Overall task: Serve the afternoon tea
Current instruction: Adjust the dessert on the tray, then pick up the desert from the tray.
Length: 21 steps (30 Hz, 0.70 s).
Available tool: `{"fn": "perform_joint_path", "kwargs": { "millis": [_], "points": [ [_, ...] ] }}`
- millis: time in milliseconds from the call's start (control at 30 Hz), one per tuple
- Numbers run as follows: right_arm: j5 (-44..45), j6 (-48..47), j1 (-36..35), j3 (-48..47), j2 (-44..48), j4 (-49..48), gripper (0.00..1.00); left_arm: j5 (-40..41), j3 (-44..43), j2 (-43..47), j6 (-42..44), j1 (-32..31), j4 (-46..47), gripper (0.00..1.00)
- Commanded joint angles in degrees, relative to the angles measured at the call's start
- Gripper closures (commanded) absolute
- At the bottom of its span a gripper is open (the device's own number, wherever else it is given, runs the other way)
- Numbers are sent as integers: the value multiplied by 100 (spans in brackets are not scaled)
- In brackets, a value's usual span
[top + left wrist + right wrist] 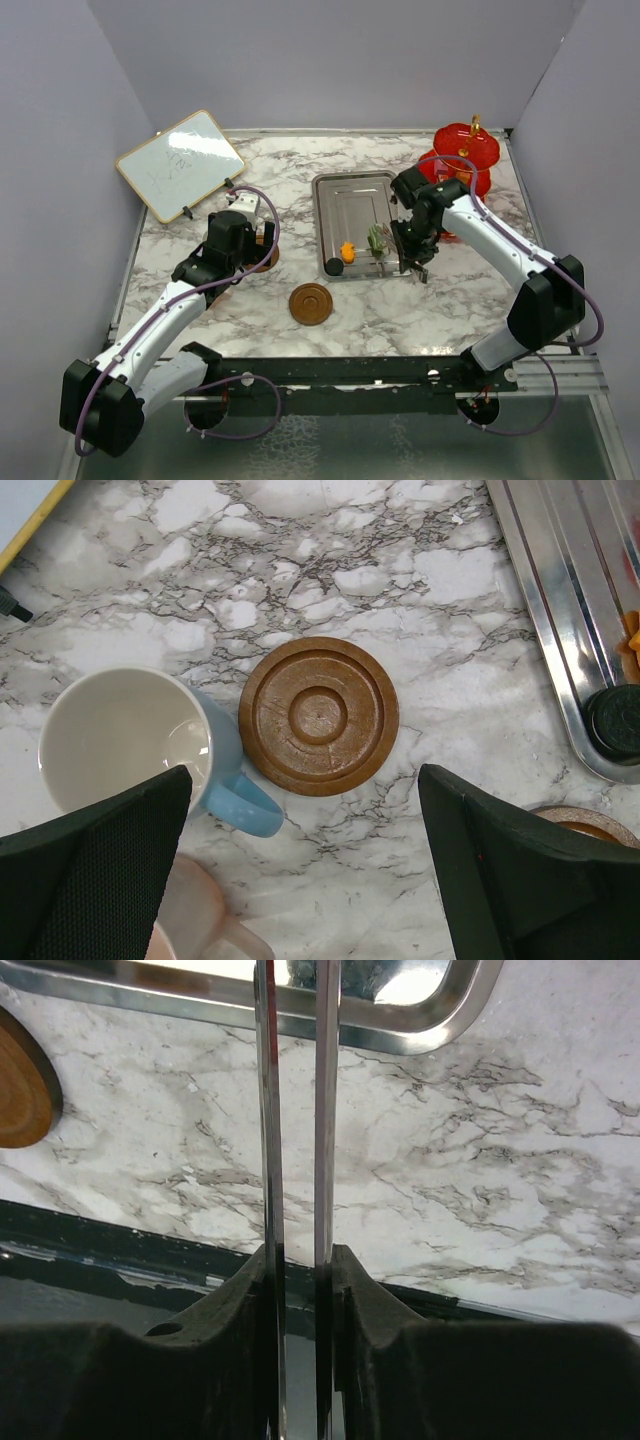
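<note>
Currently the right gripper (298,1260) is clamped on a pair of metal tongs (326,1110). Its 2 black pads squeeze the 2 thin blades until only a narrow slit is left between them. The blades run out over the marble table (480,1190) and cross the near rim of the steel tray (420,1035), where the top of the wrist view cuts off their tips. Seen from above, this gripper hangs at the tray's near right corner, with a green cake piece (378,240) just beside it inside the tray. Whether the tongs touch that piece I cannot tell. An orange-yellow piece (347,252) and a black piece (333,266) lie close together at the tray's near left corner. The red 3-tier stand (465,150) stands at the far right of the table, behind the right arm.

The left gripper (305,780) hovers with its jaws wide apart over 1 brown saucer (318,715), gripping nothing. In its wrist view the blue cup (130,740) stands upright just beside that saucer, white inside. The pink cup (200,910) shows partly at the bottom edge, next to the blue one. The other saucer (310,303) lies on bare marble in front of the tray. A whiteboard (180,165) sits at the far left.
</note>
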<state>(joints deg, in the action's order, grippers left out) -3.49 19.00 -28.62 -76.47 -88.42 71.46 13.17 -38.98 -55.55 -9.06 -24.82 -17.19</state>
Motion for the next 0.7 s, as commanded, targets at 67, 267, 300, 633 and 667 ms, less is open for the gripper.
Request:
{"fn": "perform_joint_path", "kwargs": {
  "millis": [67,267,300,633,667],
  "points": [
    [-159,-233,-143,-107,-207,42,75,-137,-154,53,3,28,94,1],
    [-312,-227,-152,-154,-206,-86,72,-144,-153,52,11,26,94,1],
    [-366,-239,-152,-165,-190,-108,70,-147,-153,47,14,24,94,1],
    [-604,-343,-152,-110,-132,-189,63,-130,-154,40,18,25,99,1],
    [-615,-346,-152,-108,-129,-181,63,-136,-154,35,17,25,95,1]
  ]
}}
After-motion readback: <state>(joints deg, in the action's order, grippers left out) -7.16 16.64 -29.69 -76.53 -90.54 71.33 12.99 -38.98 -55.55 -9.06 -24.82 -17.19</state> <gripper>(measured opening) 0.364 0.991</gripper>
